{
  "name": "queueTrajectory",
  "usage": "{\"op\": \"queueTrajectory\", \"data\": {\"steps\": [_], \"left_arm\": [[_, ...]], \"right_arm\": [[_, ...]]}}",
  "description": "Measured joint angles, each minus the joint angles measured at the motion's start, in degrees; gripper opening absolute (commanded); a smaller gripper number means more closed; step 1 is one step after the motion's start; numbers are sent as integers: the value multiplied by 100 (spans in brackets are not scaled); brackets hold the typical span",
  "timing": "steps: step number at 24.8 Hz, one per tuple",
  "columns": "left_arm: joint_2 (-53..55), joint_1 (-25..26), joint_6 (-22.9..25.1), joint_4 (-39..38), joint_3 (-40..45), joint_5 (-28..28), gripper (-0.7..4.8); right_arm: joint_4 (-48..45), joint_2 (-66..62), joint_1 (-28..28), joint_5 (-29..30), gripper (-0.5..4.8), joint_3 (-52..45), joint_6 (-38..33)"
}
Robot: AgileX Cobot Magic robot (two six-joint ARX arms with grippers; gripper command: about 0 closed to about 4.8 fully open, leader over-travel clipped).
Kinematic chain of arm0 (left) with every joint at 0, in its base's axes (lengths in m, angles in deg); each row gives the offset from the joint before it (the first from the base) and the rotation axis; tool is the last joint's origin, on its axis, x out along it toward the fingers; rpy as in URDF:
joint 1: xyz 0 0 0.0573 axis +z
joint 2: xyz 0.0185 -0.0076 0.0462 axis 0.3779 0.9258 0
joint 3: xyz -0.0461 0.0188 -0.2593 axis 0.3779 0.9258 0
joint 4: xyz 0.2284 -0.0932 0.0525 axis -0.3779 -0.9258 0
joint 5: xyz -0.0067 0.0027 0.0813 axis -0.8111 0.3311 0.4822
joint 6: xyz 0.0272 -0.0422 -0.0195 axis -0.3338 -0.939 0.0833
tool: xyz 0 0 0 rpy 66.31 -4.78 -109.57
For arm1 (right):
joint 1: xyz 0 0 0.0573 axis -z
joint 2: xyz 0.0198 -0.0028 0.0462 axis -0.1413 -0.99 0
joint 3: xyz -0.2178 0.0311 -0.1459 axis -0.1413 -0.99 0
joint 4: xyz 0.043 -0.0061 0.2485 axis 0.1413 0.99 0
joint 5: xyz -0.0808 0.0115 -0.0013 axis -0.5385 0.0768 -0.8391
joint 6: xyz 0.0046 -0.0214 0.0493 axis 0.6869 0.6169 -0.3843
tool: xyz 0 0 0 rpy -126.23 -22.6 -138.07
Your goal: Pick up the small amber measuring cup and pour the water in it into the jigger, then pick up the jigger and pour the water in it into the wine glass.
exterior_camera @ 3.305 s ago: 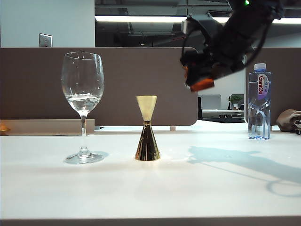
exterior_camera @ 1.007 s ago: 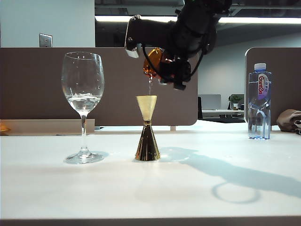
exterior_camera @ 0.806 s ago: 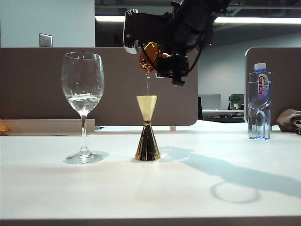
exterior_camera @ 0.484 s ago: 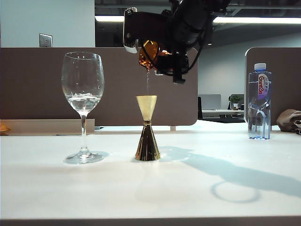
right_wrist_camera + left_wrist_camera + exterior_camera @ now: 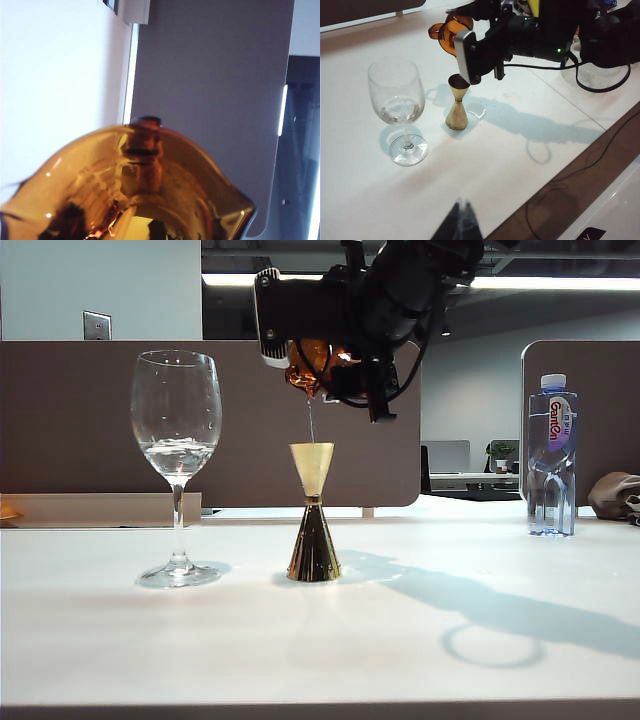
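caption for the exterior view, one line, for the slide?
Right gripper tips the amber cup, water streaming into the gold jigger beside the wine glass.

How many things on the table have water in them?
2 for sure: the wine glass on the left and the water bottle far right. The jigger in the middle is catching a stream, but its inside is hidden.

One wine glass (image 5: 176, 430), one gold jigger (image 5: 313, 525), one small amber measuring cup (image 5: 308, 366), one thin stream of water (image 5: 310, 424), one blue-labelled plastic bottle (image 5: 551, 457), one table (image 5: 320, 640), two hands: right hand (image 5: 335, 365), left hand (image 5: 460, 225).
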Motion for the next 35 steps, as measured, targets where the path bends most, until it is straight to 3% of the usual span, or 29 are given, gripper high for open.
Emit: {"op": "queueTrajectory", "data": {"steps": [8, 20, 25, 28, 30, 35], "left_arm": [[0, 0, 0, -2, 0, -2, -2], [0, 0, 0, -2, 2, -2, -2], [0, 0, 0, -2, 0, -2, -2], [-2, 0, 0, 0, 0, -2, -2], [2, 0, 0, -2, 0, 0, -2], [-2, 0, 0, -2, 0, 0, -2]], "right_arm": [[-9, 0, 4, 153, -6, -2, 625], [-144, 0, 4, 291, -5, -2, 754], [-153, 0, -7, -490, -5, -2, -745], [-24, 179, 192, -944, -5, -46, -2369], [101, 632, 356, -977, -5, -136, -4590], [-46, 1021, 839, -824, -5, -881, -6916]]}}
